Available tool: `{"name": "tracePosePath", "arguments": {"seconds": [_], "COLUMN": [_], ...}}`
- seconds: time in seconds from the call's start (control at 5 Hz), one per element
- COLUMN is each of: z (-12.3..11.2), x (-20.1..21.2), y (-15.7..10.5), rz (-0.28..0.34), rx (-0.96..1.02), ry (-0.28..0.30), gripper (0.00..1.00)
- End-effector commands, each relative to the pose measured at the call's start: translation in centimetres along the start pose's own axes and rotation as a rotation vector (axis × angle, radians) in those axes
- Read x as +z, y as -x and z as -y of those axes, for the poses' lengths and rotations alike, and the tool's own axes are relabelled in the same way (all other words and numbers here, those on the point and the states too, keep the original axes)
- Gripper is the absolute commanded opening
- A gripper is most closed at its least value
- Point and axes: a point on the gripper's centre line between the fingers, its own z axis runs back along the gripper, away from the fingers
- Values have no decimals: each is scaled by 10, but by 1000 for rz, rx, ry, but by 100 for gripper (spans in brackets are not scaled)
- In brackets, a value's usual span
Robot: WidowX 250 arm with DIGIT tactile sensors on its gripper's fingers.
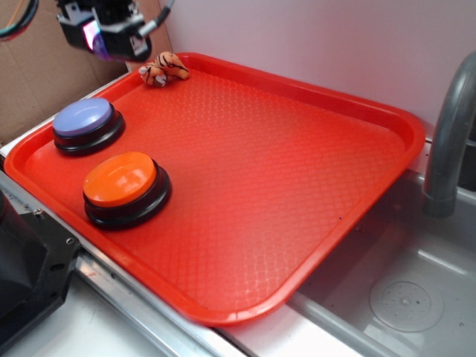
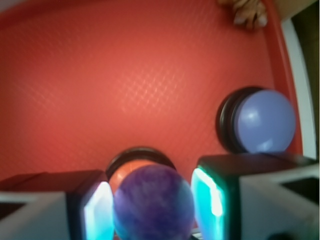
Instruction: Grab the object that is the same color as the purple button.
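We see one large red tray (image 1: 245,193) with a textured floor and a raised rim, filling most of the exterior view and set beside a grey sink basin (image 1: 394,290) with a curved grey faucet (image 1: 446,141). Behind the tray's far left corner stands brown cardboard (image 1: 33,82).

On the tray we count two dome buttons, each on a black round base. The purple button (image 1: 83,119) sits near the left rim, its top a pale lavender; the orange button (image 1: 120,180) sits just beside it, nearer the camera. They are close but apart. From the wrist view the purple button (image 2: 264,121) lies to the right, and only a sliver of the orange button (image 2: 131,170) shows behind the ball.

Above the tray's far left corner hangs the one gripper (image 1: 104,33), a black block lifted clear of the surface. In the wrist view the gripper (image 2: 152,205) has its two pads glowing cyan, and they are clamped on either side of the single purple ball (image 2: 153,204).

That ball is glossy and deep violet with pale marbled swirls, darker than the lavender button and much smaller than either button. In the exterior view we catch only a purple glint at the gripper.

There is also one orange striped tiger toy (image 1: 165,68), lying at the tray's far rim.
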Motion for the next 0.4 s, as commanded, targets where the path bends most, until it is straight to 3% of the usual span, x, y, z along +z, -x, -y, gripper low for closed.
{"name": "tracePosePath", "arguments": {"seconds": [0.0, 0.2], "z": [16, 17], "x": [31, 25], "y": [8, 6], "rz": [97, 65], "rx": [1, -2], "ry": [0, -3], "gripper": [0, 0]}}
